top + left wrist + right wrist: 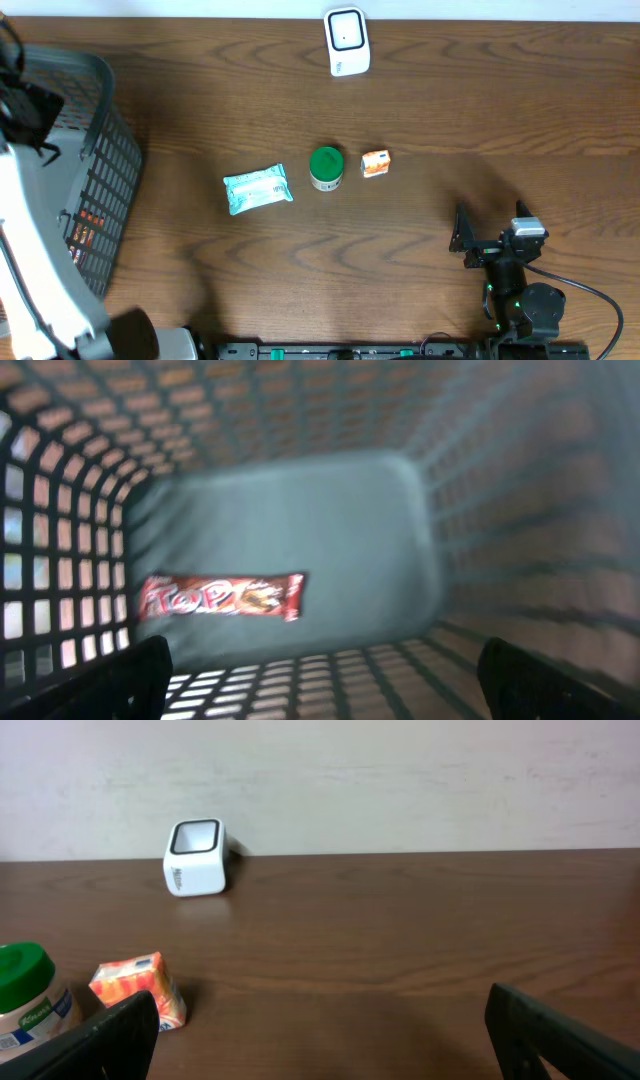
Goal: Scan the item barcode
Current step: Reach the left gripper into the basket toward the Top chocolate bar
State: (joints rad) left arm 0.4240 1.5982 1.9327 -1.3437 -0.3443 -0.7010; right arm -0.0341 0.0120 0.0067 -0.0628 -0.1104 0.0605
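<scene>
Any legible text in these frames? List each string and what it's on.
Red candy bar in the basket: white letters, roughly "TOP", blurred, unsure.
Green-lidded jar label: too small to read.
White scanner logo: too small.
Orange packet, teal pouch: print unreadable.

A mock shop checkout: scanner (347, 42), shopping basket (108, 140) and packaged groceries (258, 189) on a wooden table (470, 110).

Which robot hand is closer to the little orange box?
Right. The right gripper is a bit right of the orange box; the left gripper is far left, at the basket.
</scene>
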